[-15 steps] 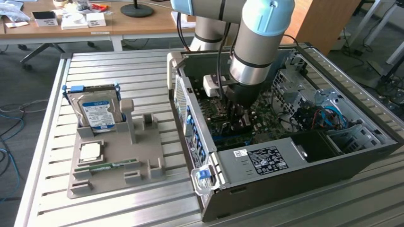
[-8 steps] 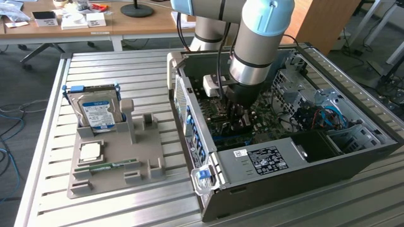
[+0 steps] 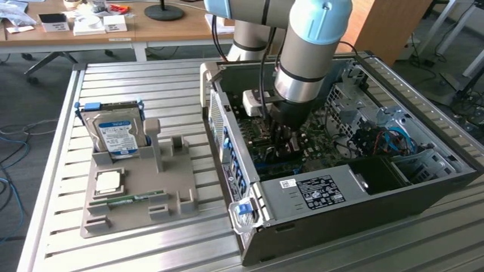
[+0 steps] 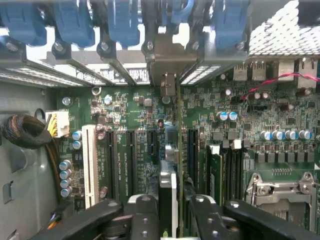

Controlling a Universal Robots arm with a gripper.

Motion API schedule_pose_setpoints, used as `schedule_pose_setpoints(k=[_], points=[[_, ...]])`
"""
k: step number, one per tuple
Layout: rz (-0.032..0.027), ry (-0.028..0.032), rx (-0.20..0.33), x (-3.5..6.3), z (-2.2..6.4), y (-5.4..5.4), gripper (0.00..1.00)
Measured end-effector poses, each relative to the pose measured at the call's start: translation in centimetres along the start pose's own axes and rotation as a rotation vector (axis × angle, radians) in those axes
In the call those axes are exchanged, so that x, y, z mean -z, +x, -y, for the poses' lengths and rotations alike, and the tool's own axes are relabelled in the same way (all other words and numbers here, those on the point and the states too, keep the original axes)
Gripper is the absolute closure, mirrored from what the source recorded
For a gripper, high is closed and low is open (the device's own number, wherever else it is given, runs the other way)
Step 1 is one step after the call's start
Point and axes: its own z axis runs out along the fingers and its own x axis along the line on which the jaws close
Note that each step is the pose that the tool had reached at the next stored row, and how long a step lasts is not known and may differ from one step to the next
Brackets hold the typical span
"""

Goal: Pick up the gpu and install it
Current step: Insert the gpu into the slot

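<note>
GPU held edge-on above the motherboard inside the open case.

In the exterior view, one hard drive [image 3: 115, 131], one CPU [image 3: 108, 181] and one memory stick [image 3: 128, 199] are seen on the grey holder [image 3: 136, 218] left of the case [image 3: 355, 187]; the arm is lowered into the case. In the wrist view, the gripper [image 4: 168, 210] is clenched on the gpu [image 4: 169, 185], the card pinched between both fingers [image 4: 145, 215] and stood upright over the motherboard [image 4: 130, 150], its silver bracket [image 4: 167, 55] reaching the case's rear wall among five blue slot clips. A misaligned card edge could be jammed beside the slot, or the bracket snagged on the rear wall, if pressed while tilted.
</note>
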Motion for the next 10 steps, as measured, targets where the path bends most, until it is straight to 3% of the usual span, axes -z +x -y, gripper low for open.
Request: schedule_pose_setpoints(k=[2,4,5,10], points=[[-0.0003,0.0000,0.001,0.02,0.03,0.00,0.60],[-0.0006,-0.0001,0.001,0.03,0.03,0.01,0.60],[-0.0005,-0.0001,0.001,0.02,0.03,0.01,0.54],[-0.0007,-0.0001,0.001,0.35,0.03,0.00,0.54]])
